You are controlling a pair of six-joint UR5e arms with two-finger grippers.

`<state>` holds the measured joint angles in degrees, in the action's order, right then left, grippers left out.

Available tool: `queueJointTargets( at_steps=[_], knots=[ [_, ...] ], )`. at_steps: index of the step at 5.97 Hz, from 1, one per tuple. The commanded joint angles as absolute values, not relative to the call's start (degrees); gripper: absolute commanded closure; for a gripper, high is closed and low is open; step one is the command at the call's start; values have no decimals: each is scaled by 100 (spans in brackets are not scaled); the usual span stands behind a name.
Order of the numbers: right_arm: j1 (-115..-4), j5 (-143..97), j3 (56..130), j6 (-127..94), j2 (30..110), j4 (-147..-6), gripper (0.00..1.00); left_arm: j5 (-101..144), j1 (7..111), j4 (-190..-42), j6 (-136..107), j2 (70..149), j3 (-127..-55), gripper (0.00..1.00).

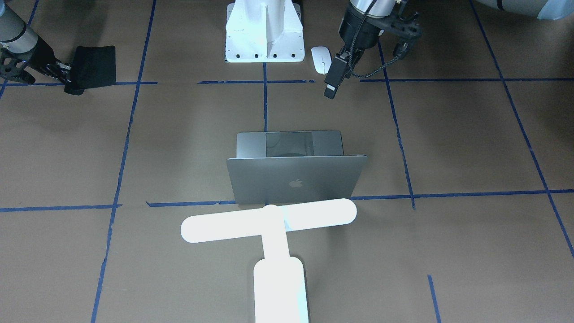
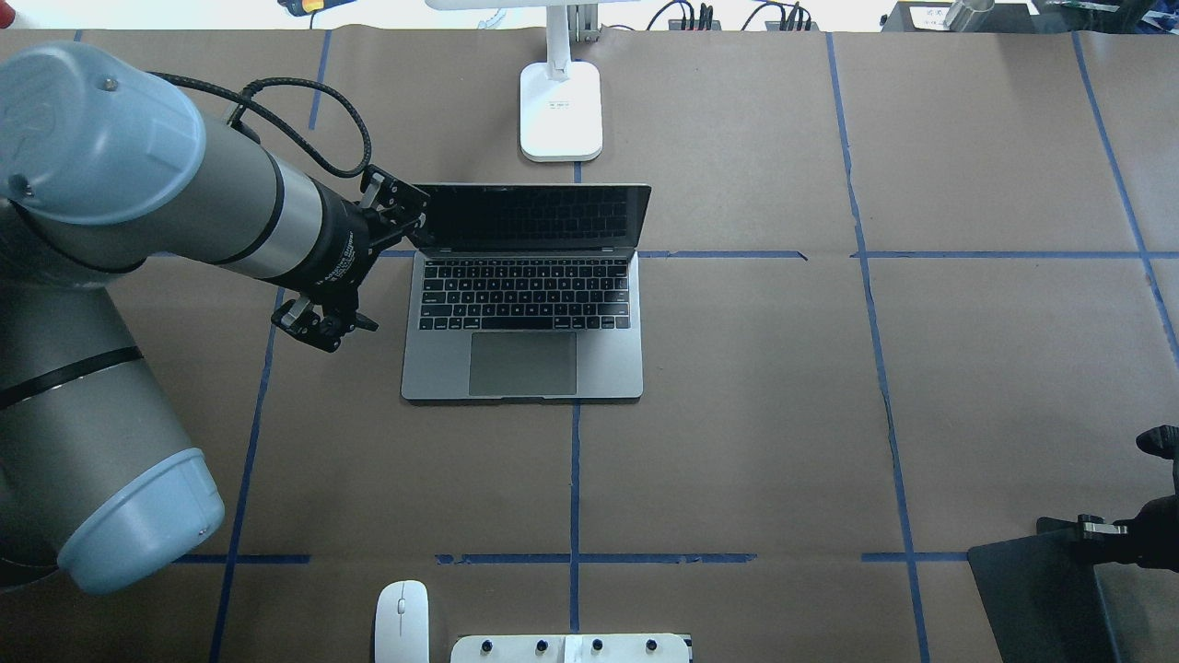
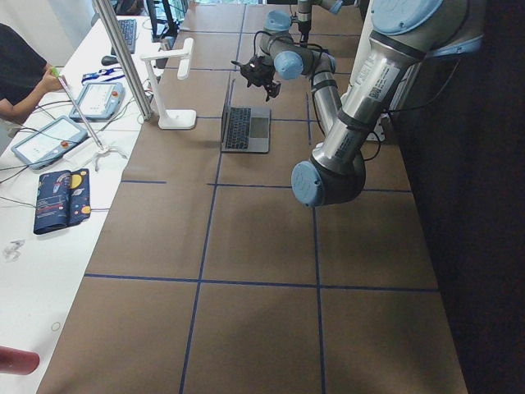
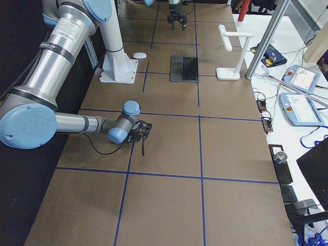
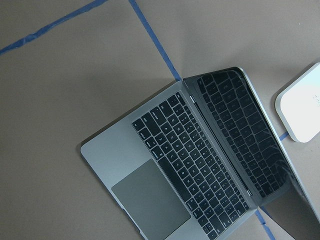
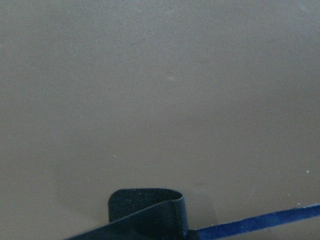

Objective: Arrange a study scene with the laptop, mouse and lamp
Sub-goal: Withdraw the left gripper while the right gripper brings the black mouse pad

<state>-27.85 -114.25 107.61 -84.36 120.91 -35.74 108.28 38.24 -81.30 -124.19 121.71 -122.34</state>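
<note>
The laptop (image 2: 523, 354) sits open in the middle of the desk (image 2: 783, 414). Its dark keyboard faces the robot and its screen is tilted back. From across the desk I see the lid's apple logo. Just behind the lid stands the lamp (image 2: 560, 110), its base on the paper. Its long bar shows white above the lid's far side. The mouse (image 2: 402, 619) lies flat near the robot's edge of the desk, just beside the white bolted pedestal (image 1: 263, 33) and well apart from the laptop.

The left end effector (image 1: 331, 92) hangs over the desk off the laptop's left side, between the mouse and the laptop, and touches neither. Its fingers are wide apart.

Far off at the robot's right corner, the right end effector (image 1: 67, 74) is closing on one edge of a black mat (image 1: 94, 65), which curls and is raised off the desk there.

Blue tape lines (image 2: 575, 479) cross the brown paper.
</note>
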Motion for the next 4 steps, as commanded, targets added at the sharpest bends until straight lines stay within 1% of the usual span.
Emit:
queueJointTargets(
  at_steps=[1, 2, 3, 4],
  knots=[
    [-2795, -11408, 11002, -8437, 12050, -3516, 100, 10828, 3823, -8130, -12419, 12164, -12243, 0],
    [-2978, -11426, 11317, -8498, 11876, -3516, 100, 10828, 3823, -8130, -12419, 12155, -12287, 0],
    [-3293, -11461, 11294, -8499, 11404, -3516, 100, 10828, 3780, -8130, -12332, 12147, -12470, 0],
    [-3400, -11417, 11250, -8516, 10886, -3559, 100, 10811, 3579, -8130, -12096, 11920, -12646, 0]
  ],
)
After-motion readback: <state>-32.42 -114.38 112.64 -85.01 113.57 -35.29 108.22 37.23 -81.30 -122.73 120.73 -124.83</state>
